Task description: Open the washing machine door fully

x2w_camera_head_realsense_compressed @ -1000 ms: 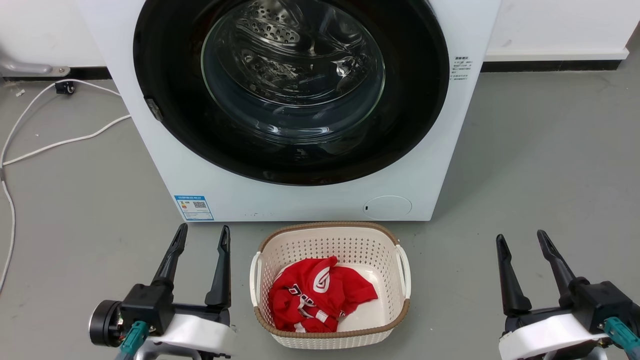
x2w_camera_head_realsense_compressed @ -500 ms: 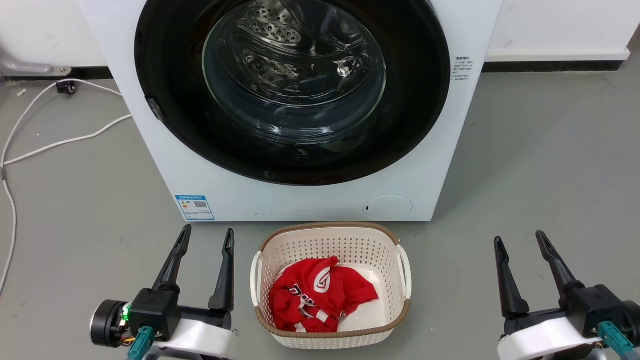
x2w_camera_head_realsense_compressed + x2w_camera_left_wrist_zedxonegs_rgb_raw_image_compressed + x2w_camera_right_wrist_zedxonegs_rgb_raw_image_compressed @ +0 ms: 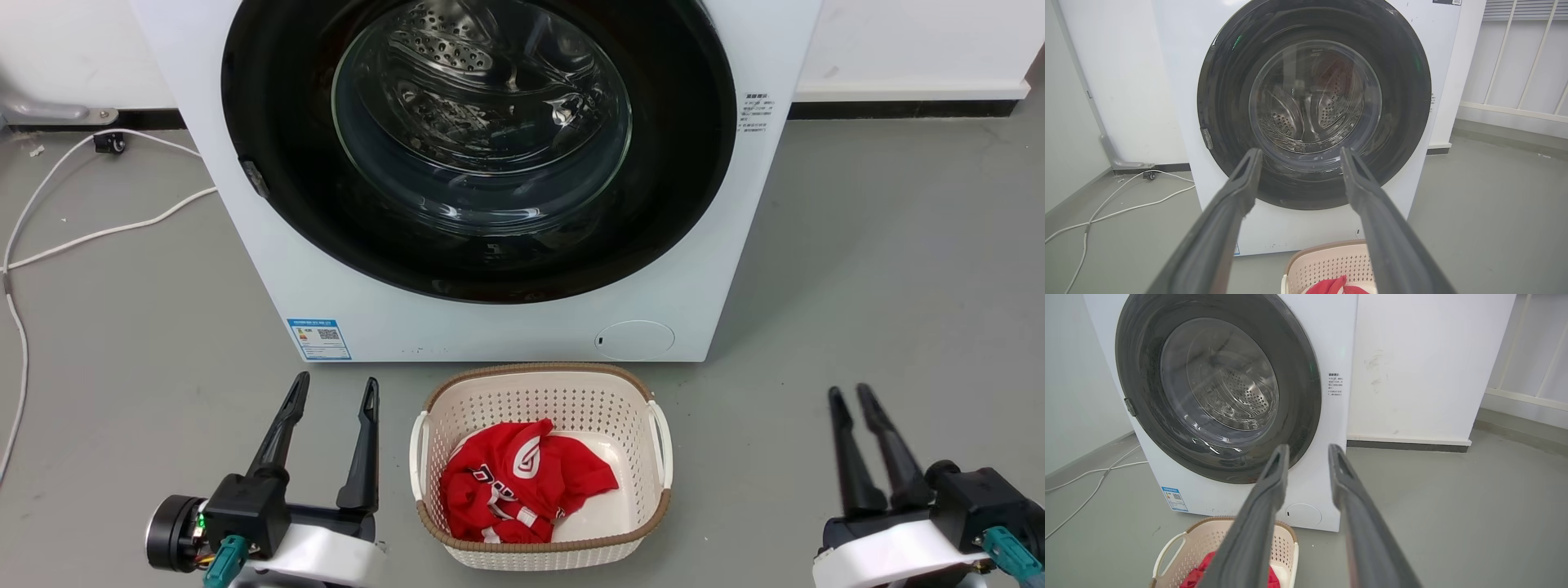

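Note:
The washing machine door (image 3: pixel 482 122) is a large glossy black disc with a bulging glass centre. It lies flush against the white machine front, and a small grey latch (image 3: pixel 253 178) sits on its left edge. The door (image 3: pixel 1314 102) stands straight ahead in the left wrist view. It (image 3: pixel 1216 384) is up and to the left in the right wrist view. My left gripper (image 3: pixel 335 380) (image 3: pixel 1300 151) is open wide above the floor, short of the machine. My right gripper (image 3: pixel 849 392) (image 3: pixel 1307 447) hovers at the lower right, fingers close together with a narrow gap and nothing between them.
A cream laundry basket (image 3: pixel 539 369) holding a red garment (image 3: pixel 522 478) stands on the grey floor right in front of the machine, between my arms. A white cable (image 3: pixel 82 237) trails on the floor at left. A small round white flap (image 3: pixel 634 339) sits low on the machine's front panel.
The right gripper's fingers have drawn much closer together. The left gripper has barely shifted and stays wide open. The door has not moved.

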{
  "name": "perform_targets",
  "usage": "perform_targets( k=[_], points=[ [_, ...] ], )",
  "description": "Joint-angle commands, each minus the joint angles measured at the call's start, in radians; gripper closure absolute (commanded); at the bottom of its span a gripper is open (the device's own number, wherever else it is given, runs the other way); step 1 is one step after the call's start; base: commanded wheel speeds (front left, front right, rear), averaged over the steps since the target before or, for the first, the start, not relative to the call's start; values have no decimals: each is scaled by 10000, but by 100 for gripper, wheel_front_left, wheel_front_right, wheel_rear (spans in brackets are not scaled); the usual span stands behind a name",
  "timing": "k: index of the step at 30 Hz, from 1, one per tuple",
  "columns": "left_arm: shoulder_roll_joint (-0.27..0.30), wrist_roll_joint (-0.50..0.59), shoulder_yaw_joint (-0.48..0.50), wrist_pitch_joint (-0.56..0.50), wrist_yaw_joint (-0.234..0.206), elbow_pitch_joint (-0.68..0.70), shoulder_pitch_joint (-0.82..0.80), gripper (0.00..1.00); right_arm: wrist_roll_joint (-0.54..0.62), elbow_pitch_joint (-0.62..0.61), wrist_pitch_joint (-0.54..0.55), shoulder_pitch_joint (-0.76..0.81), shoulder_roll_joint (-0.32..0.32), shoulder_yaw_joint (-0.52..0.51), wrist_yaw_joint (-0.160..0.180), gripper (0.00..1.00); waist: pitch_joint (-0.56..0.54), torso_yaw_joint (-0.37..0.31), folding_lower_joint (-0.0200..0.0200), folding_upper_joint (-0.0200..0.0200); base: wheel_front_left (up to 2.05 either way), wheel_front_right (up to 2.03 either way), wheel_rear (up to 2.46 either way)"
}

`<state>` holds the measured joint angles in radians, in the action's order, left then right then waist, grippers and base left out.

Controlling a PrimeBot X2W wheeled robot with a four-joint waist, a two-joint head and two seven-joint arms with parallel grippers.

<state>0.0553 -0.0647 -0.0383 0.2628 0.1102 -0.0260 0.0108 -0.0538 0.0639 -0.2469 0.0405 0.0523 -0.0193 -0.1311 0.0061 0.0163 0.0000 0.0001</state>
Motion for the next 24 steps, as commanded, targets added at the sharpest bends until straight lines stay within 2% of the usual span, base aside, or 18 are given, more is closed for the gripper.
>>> perform_targets(
  k=[1, 9, 12, 16, 24],
  points=[
    [-18, -22, 23, 28, 20, -16, 38, 0, -96, 31, -53, -14, -37, 20, 5, 100, -3, -3, 0, -1, 0, 0, 0],
    [-37, -38, 73, 28, 49, -50, 36, 0, -947, 139, -118, 3, -37, 105, 7, 100, -19, -2, 0, -1, 0, 0, 0],
    [-43, -51, 101, 28, 61, -59, 44, 0, -1803, 204, -142, -11, -37, 134, 5, 100, -28, -10, 0, -1, 0, 0, 0],
    [-49, -71, 128, 28, 78, -78, 43, 0, -4753, 444, -170, -95, -36, 279, 5, 100, -37, -18, 0, -1, 0, 0, 0],
    [-54, -114, 186, 28, 55, -96, -9, 0, -11574, 355, -181, -548, -30, 550, 5, 100, -39, -49, 0, -1, 0, 0, 0]
  ],
)
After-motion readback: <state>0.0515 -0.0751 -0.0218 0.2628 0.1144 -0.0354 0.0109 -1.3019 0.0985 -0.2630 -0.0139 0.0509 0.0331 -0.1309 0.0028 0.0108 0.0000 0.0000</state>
